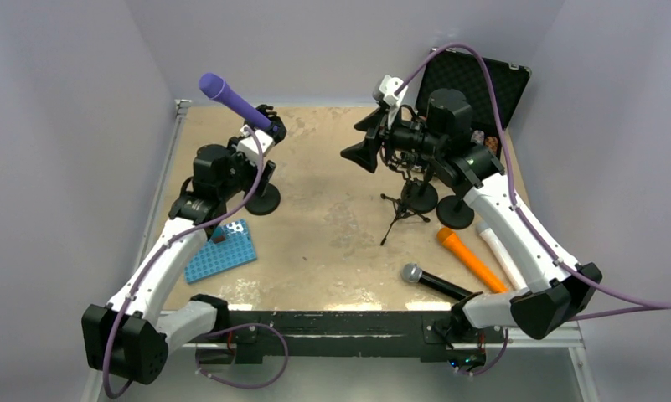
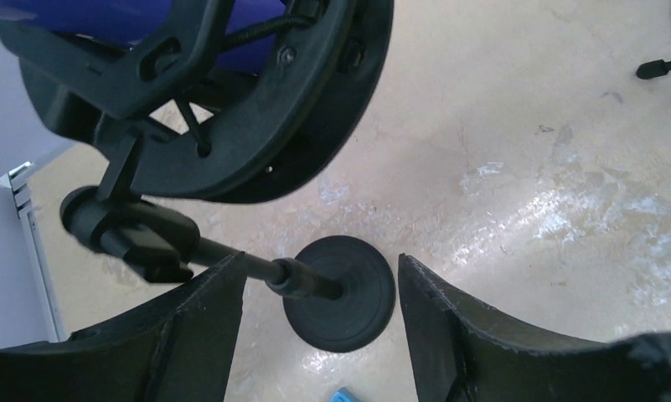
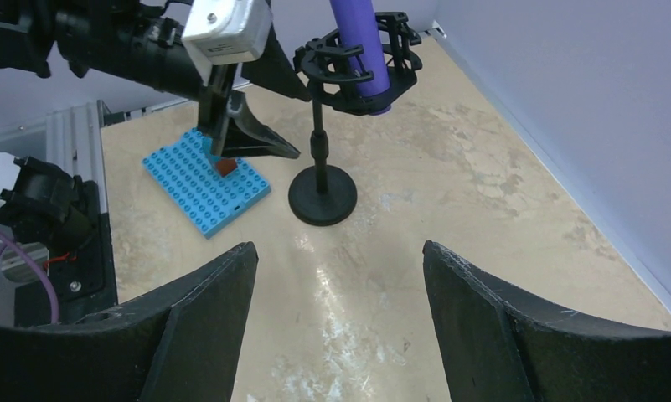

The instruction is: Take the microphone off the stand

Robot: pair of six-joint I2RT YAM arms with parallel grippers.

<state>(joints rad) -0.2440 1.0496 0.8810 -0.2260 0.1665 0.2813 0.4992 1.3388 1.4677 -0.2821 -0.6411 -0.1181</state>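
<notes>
Presently the purple microphone sits slanted in the shock mount of its stand near the table's far-left corner, left end effector wide open, empty, seemingly lining up on the post, right end effector likewise spread, holding nothing.

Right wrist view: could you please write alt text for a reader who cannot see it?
A purple microphone sits in the ring-shaped holder of a black stand on a beige table, seen between the open jaws of the right gripper. A blue studded plate lies on the table left of the stand.
</notes>
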